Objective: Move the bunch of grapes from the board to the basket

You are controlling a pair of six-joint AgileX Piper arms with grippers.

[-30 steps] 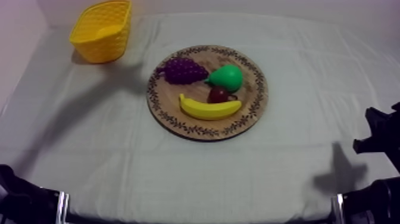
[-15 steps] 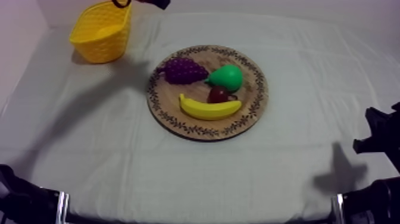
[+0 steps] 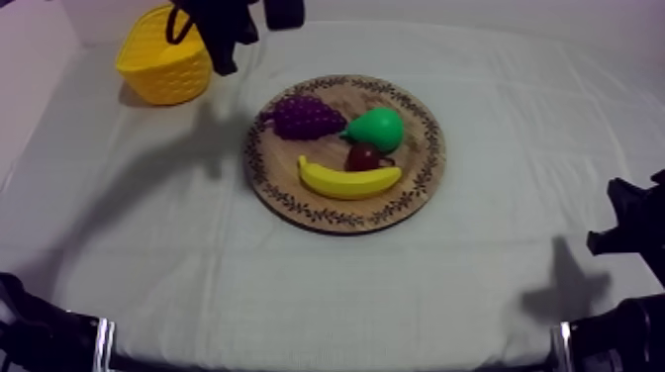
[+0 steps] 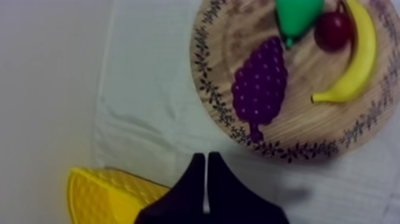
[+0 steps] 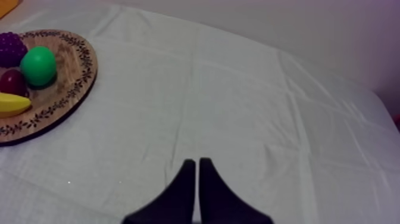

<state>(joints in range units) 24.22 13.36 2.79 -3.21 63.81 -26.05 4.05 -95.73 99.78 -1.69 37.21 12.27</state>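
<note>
The purple bunch of grapes lies on the upper left part of the round wooden board, touching the green pear. The yellow basket stands at the far left corner. My left gripper hangs above the cloth by the basket's right side, some way from the grapes. In the left wrist view its fingers lie together as a narrow wedge, shut on nothing, between the basket and the grapes. My right gripper is shut too, well above bare cloth right of the board.
A banana and a small red fruit share the board with the pear. My right arm rests at the table's right edge. Bare cloth lies between basket and board.
My left arm has come in from the upper left edge and dropped down beside the basket, toward the board. The fruit, basket and right arm have not moved.
</note>
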